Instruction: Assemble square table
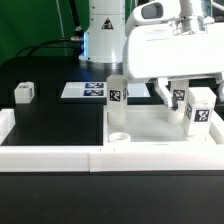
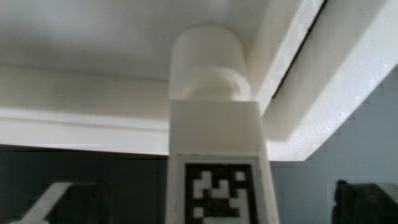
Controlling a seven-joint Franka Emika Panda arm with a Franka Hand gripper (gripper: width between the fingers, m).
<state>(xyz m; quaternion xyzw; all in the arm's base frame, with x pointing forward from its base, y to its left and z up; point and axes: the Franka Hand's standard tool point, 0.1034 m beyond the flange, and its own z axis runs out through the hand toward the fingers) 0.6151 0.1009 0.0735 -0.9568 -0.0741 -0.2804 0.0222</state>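
The white square table top [image 1: 160, 128] lies on the black table, at the exterior view's right. One tagged white leg [image 1: 117, 88] stands upright at its far left corner. Another tagged leg [image 1: 201, 108] stands at its right side, under my gripper [image 1: 186, 97]. In the wrist view this leg [image 2: 217, 130] rises between my dark fingers [image 2: 365, 200], with a gap on each side. Its far end meets the table top's inner corner [image 2: 89, 50]. My gripper [image 2: 214, 205] is open and touches nothing.
A loose tagged leg [image 1: 24, 93] lies at the exterior view's left. The marker board [image 1: 85, 91] lies behind the middle. A low white border wall [image 1: 50, 155] runs along the front. The robot base [image 1: 100, 35] stands at the back.
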